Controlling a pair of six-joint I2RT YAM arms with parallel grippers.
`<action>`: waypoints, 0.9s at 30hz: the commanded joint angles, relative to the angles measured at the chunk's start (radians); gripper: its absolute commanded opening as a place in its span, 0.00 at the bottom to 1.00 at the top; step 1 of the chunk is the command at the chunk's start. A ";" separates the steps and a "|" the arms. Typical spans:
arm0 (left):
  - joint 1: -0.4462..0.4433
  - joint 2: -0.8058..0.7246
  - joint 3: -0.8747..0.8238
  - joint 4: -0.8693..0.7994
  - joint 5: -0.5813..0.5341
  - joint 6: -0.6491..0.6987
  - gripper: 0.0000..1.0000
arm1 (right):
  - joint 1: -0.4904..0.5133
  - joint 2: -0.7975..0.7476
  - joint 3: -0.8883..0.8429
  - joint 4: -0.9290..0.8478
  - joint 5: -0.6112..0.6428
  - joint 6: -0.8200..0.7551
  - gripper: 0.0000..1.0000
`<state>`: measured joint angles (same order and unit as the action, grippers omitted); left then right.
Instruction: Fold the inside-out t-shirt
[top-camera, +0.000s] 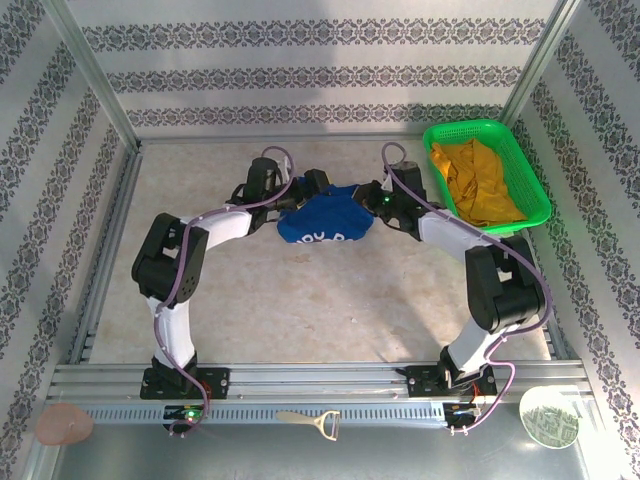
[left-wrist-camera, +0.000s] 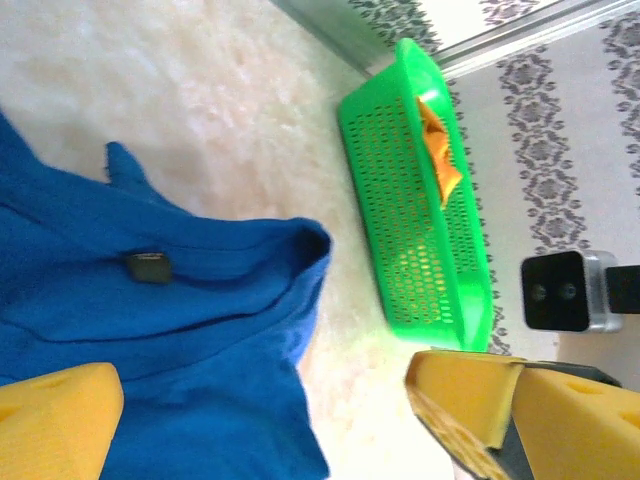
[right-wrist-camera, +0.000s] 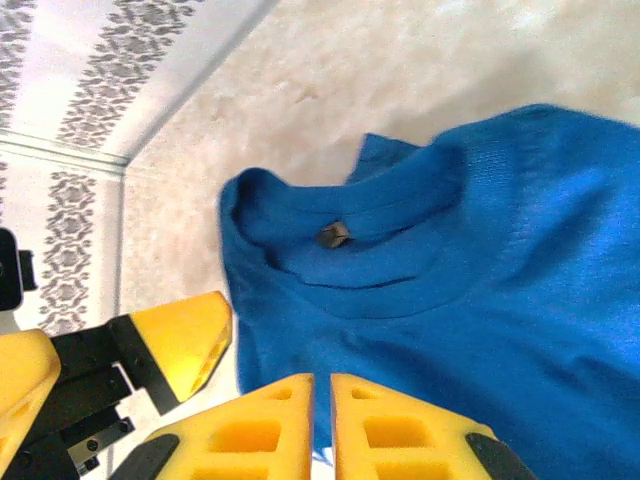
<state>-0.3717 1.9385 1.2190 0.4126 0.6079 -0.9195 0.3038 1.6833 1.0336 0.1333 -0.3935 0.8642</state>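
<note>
shirt: the inside-out t-shirt (top-camera: 325, 224), blue, in a crumpled heap on the table (top-camera: 330, 310), toward the far side, between the two grippers; not flat, no fold made yet
collar (right-wrist-camera: 345, 285): facing up, with a small dark tag (right-wrist-camera: 333, 234) inside the neck hole
left gripper (left-wrist-camera: 265, 385): wide open, holding nothing, hanging just above the blue cloth beside the collar
right gripper (right-wrist-camera: 322, 420): yellow fingers almost together, only a thin slit between them; well above the shirt's edge; cannot tell whether any cloth is pinched in there
green basket (top-camera: 440, 135): to the right of the shirt, apart from it, with a mustard-yellow garment (top-camera: 480, 185) inside
worry one: a lumpy, crooked fold, from folding the heap before spreading it flat
worry two: too many layers grabbed at once, from closing the open left fingers on a thick bunch; then the whole shirt dragged along instead of one edge
worry three: cloth slipping out, from a thin, weak pinch on the right side; then a dropped corner halfway through a pull
worry four: a twisted shirt, from a tug on one side with no hold on the other; maybe a slide toward the basket
worry five: a bump between the two grippers, both very close together over one small heap
safest next, as a guess: a firm hold on two edges well apart, then a gentle stretch flat
</note>
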 joint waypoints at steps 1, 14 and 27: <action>0.002 -0.008 -0.046 0.013 0.030 -0.015 1.00 | 0.061 0.060 -0.006 0.017 -0.002 0.039 0.14; 0.042 0.056 -0.072 0.005 0.013 0.021 1.00 | 0.018 0.234 -0.010 0.176 -0.093 0.111 0.11; 0.102 0.095 0.186 -0.105 0.111 0.032 1.00 | -0.114 0.274 0.227 0.086 -0.177 0.065 0.11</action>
<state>-0.2829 2.0022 1.3430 0.3504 0.6750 -0.9184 0.1848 1.9156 1.2079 0.2523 -0.5400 0.9588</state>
